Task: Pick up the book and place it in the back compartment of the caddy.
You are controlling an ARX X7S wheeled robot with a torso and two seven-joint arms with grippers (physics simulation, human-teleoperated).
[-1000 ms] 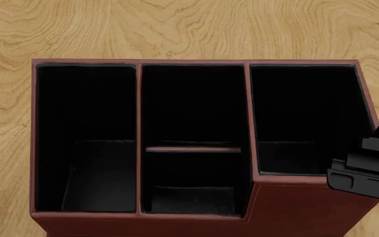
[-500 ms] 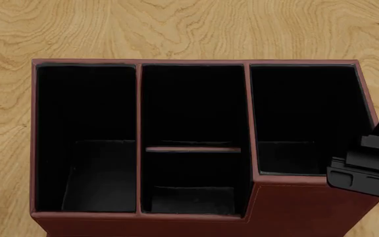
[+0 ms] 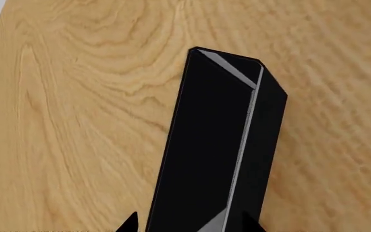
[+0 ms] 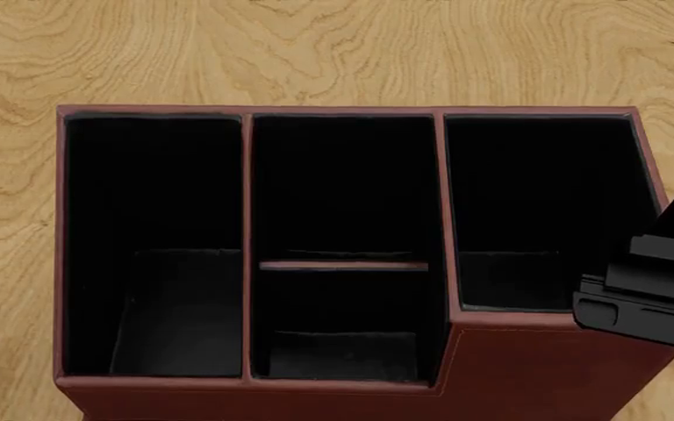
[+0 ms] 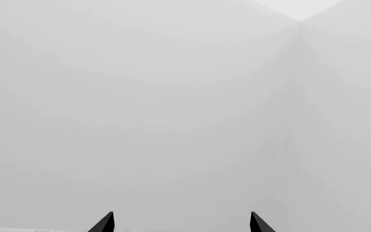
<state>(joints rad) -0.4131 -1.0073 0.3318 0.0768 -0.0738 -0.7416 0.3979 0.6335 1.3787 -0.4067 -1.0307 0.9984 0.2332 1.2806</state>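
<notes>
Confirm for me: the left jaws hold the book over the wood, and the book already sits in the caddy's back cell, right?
Not quite. The left wrist view does show the book between the left jaws, above the wood table. But in the head view every cell of the caddy is empty; the book isn't in it yet.

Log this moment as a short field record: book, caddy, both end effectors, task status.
book: black hardcover, held between left end effector fingertips, above the wooden table
caddy: red-brown box, black cells, none holds the book
right end effector: open, holding nothing, facing a blank pale background
task status: book gripped, not yet placed in the back compartment
</notes>
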